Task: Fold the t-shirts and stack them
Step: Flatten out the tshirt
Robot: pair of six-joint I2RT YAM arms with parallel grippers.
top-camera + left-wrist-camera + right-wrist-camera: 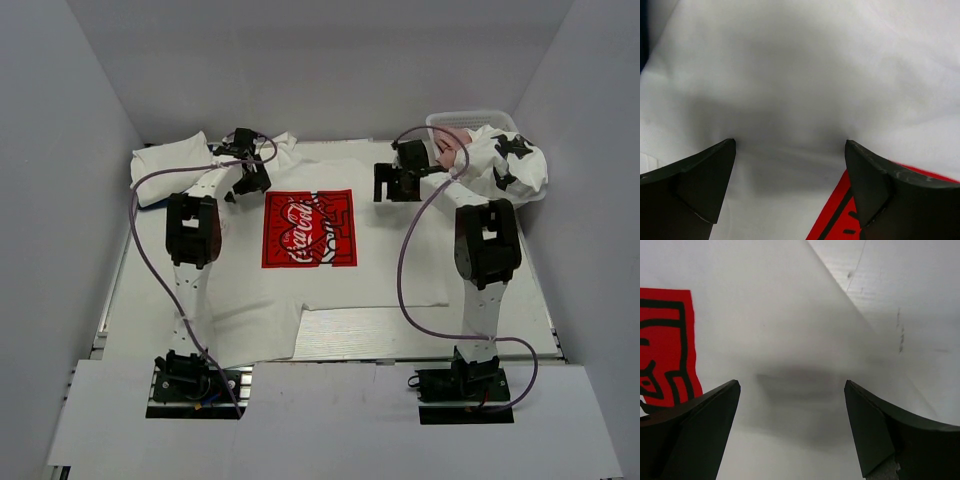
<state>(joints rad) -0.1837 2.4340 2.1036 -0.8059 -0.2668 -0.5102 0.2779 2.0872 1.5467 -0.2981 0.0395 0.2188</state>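
A robot lab cell is indicated: a table (400,335) is enclosed by plain white walls (60,200), with two arms (190,235) bolted on.

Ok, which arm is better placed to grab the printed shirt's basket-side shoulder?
Right, likely: the right tool hangs open over the printed shirt beside the basket; the left tool is across the red print.

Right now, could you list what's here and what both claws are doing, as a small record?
Spread flat: white cloth t-shirt with a red rectangular chest print
Far right corner: pale plastic basket, holding a dusty-pink t-shirt and a white t-shirt with black patches
Left gripper: open, empty, over the printed shirt
Right gripper: open, empty, over the same shirt
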